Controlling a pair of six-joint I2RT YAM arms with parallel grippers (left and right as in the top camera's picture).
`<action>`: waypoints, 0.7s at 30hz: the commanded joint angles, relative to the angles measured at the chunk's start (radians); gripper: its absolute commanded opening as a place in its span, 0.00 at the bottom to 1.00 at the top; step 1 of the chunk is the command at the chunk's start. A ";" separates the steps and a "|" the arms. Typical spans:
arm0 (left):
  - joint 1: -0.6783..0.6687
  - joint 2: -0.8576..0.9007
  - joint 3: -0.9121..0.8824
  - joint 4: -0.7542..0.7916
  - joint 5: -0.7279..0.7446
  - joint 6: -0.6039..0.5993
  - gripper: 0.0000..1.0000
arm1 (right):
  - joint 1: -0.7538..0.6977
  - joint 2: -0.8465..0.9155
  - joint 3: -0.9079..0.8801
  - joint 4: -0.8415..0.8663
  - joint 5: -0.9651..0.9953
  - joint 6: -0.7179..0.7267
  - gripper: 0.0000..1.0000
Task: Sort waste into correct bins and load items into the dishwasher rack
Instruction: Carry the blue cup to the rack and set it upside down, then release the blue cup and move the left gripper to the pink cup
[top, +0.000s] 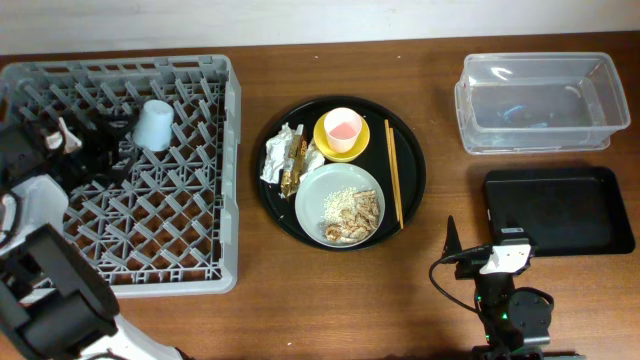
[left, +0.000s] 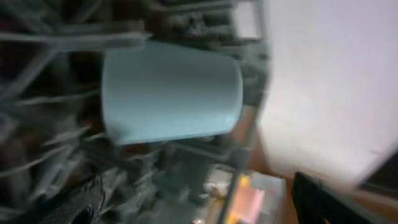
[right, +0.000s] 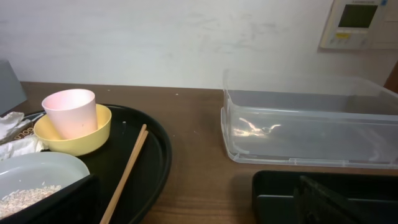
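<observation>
Left of the round black tray, the dishwasher rack holds the light blue cup; the left gripper, there too, gapes wide, empty. On that tray: wrappers, plate with rice, pink cup in yellow bowl, chopsticks. Right of it, the right gripper spreads wide, empty.

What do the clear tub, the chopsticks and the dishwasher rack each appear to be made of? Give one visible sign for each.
The clear tub: probably plastic, glossy; its walls are see-through with bright glints.
The chopsticks: likely wood or bamboo, matt; plain brown, thin and straight.
The dishwasher rack: seemingly moulded plastic, dull grey; thin lattice walls and a grid of pegs.
</observation>
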 joint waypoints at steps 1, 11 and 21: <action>0.003 -0.110 -0.003 -0.105 -0.280 0.155 0.96 | 0.006 -0.006 -0.005 -0.006 0.013 -0.003 0.98; -0.186 -0.196 -0.003 0.099 -0.383 0.293 0.07 | 0.006 -0.006 -0.005 -0.006 0.013 -0.003 0.98; -0.352 -0.160 -0.003 0.177 -0.880 0.424 0.00 | 0.006 -0.006 -0.005 -0.006 0.013 -0.003 0.98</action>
